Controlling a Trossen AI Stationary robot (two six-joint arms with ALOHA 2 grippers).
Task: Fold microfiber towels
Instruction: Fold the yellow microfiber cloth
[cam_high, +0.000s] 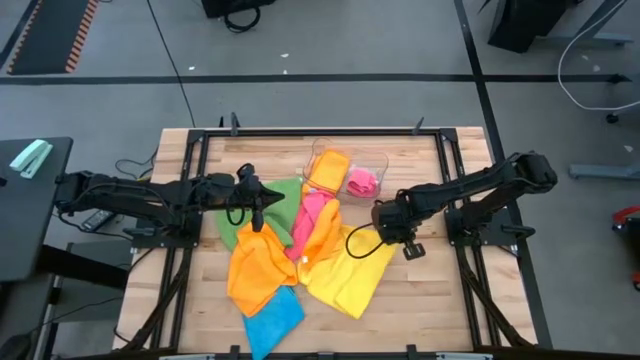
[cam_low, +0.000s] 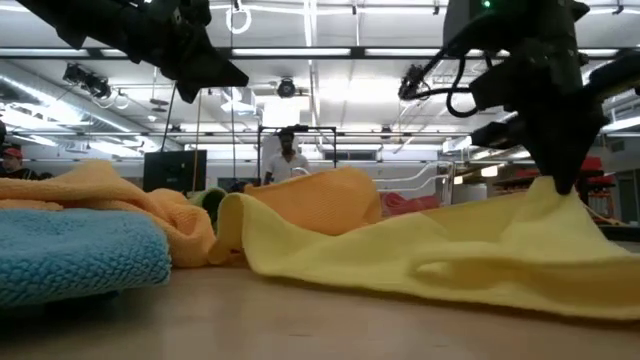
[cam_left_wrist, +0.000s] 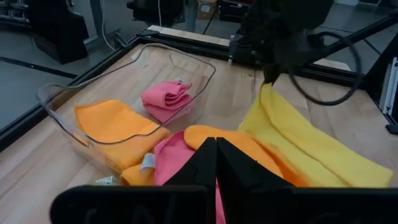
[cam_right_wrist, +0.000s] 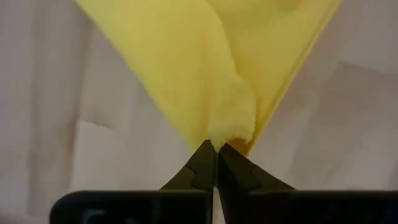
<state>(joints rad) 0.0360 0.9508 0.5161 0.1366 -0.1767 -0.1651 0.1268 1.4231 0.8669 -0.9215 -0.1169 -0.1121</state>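
Six bright microfiber towels heaped on the bench (cam_high: 420, 300), overlapping just in front of the clear plastic tray (cam_high: 372, 158); tray taken as landmark. Inside tray: one folded orange cloth (cam_left_wrist: 115, 121) and one folded pink cloth (cam_left_wrist: 166, 98), side by side, probably finished pieces parked out of the way. Yellow towel (cam_high: 350, 270) spread nearest the tray's right front, one corner drawn up off the bench. Right hand (cam_right_wrist: 216, 149) pinched shut on that corner, fingers meeting with a nub of yellow pile bunched between them; likely held by the corner so the cloth hangs free of the heap and can be carried across for a fold. Loose orange towel (cam_high: 260, 265) left-front of the tray, lying over the green towel (cam_high: 285, 195) and touching the loose pink towel (cam_high: 305, 215). Blue towel (cam_high: 272, 320) farthest from the tray, at the heap's front edge. Left hand (cam_left_wrist: 216, 146) closed, above the green and orange towels left of the tray; nothing visibly gripped, seemingly waiting. Person standing in the room well behind the tray, clear of the bench.
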